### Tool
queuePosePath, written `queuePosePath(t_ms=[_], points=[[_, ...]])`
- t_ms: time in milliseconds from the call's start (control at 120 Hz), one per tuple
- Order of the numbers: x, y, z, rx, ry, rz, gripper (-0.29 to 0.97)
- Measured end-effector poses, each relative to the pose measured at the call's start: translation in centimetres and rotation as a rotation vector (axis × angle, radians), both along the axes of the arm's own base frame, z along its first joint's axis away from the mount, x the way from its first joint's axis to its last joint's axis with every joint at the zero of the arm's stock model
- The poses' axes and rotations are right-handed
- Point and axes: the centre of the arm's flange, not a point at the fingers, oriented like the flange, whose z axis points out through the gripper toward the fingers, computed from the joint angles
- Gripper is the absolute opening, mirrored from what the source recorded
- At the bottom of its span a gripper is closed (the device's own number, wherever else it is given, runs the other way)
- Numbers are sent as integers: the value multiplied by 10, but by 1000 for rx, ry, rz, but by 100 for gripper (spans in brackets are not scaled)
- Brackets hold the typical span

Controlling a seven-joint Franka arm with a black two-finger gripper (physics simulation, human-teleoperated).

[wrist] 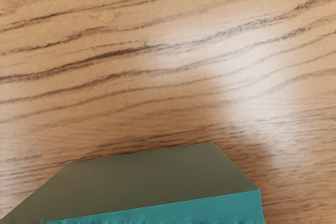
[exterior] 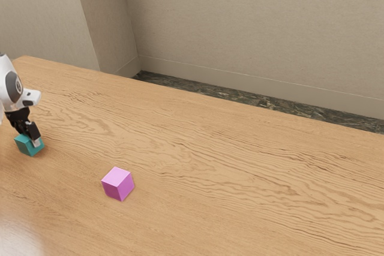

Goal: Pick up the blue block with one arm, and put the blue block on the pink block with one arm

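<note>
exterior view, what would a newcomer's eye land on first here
The bright pink block stands out most, alone on the wooden table toward the exterior view's lower left. At that view's far left edge, the gripper sits right at the blue block, which looks rather teal.

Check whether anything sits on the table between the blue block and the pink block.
Nothing visible does. The blue block sits near the exterior view's left edge, the pink block lies apart from it toward the lower right, and only bare table shows between them.
</note>
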Motion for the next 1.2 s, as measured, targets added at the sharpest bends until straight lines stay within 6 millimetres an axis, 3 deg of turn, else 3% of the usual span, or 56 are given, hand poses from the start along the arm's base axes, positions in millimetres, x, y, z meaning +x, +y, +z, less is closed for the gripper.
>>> queuePosePath(t_ms=[83, 358, 650, 783, 917, 1017, 1133, 1200], points=[[0, 0, 0, 0, 0, 0, 66], [1, -1, 0, 1, 0, -6, 41], [5, -5, 8, 9, -10, -18, 39], [12, -13, 30, 20, -35, -31, 38], [12, -32, 54, 18, -51, -28, 38], [1, -55, 63, -13, -46, -3, 38], [16, -115, 70, -37, -35, -37, 37], [14, -157, 81, -46, -25, -68, 37]])
